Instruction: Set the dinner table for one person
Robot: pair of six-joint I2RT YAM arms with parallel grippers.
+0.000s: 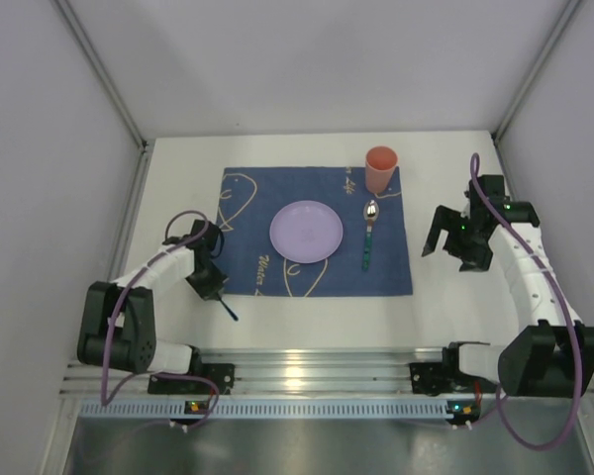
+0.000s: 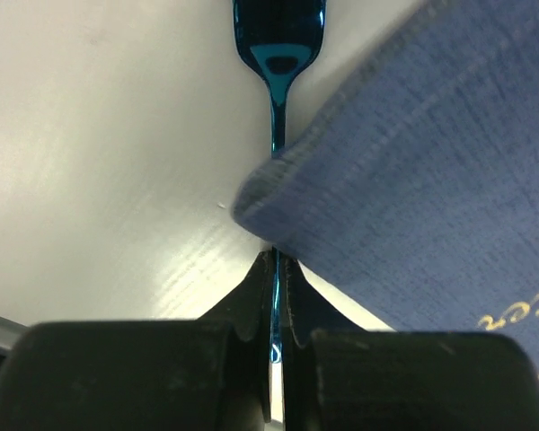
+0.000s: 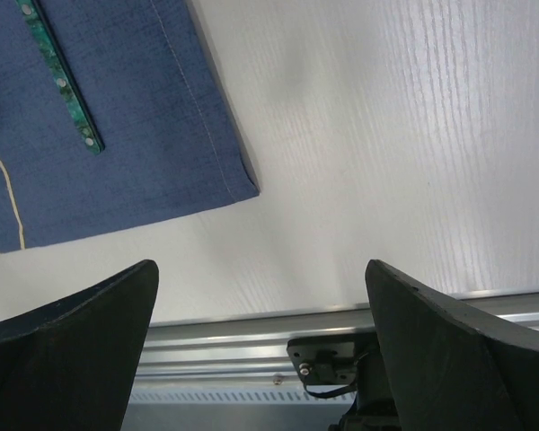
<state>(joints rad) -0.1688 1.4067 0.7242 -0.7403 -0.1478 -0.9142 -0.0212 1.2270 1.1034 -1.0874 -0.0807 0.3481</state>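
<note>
The white dinner table (image 1: pixel 445 297) carries a dark blue cloth (image 1: pixel 247 198) with a lilac plate (image 1: pixel 306 232), an orange cup (image 1: pixel 380 169) and a green-handled spoon (image 1: pixel 368 234) right of the plate. My left gripper (image 1: pixel 216 290) is shut on the handle of a blue fork (image 1: pixel 229 310) at the cloth's near left corner. In the left wrist view the fork (image 2: pixel 278 54) points away from the gripper (image 2: pixel 277 262), and the cloth corner (image 2: pixel 413 162) lies over its neck. My right gripper (image 1: pixel 445 242) is open and empty above bare table, right of the cloth.
The right wrist view shows the cloth's near right corner (image 3: pixel 117 117), the spoon handle (image 3: pixel 58 81), white tabletop (image 3: pixel 386 135) and the metal rail (image 3: pixel 251 350) at the near edge. Grey walls enclose the table on the left, right and back.
</note>
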